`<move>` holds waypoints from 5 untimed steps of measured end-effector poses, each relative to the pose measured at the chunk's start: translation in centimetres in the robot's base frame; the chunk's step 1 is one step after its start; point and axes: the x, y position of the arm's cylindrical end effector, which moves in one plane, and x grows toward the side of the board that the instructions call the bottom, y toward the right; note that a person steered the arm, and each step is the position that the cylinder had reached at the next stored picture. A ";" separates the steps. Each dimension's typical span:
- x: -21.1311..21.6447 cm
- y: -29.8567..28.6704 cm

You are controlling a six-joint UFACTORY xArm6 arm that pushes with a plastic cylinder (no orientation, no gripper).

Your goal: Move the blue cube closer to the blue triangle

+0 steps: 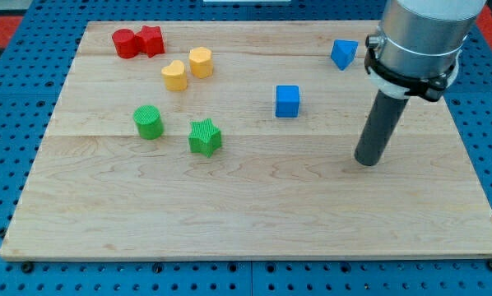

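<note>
The blue cube (287,100) sits on the wooden board (254,205), a little right of centre. The blue triangle (343,53) lies near the board's top edge, up and to the right of the cube, with a gap between them. My tip (366,162) rests on the board to the right of and below the cube, well apart from it. The rod rises from the tip to the arm's grey body at the view's top right, just right of the triangle.
Two red blocks (137,42) touch each other at the top left. A yellow heart (174,76) and a yellow hexagonal block sit below them. A green cylinder (148,122) and a green star (205,137) lie left of centre.
</note>
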 end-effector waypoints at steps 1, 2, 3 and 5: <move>-4.2 -7.0; -9.1 -9.2; -12.3 -8.5; -16.8 -6.3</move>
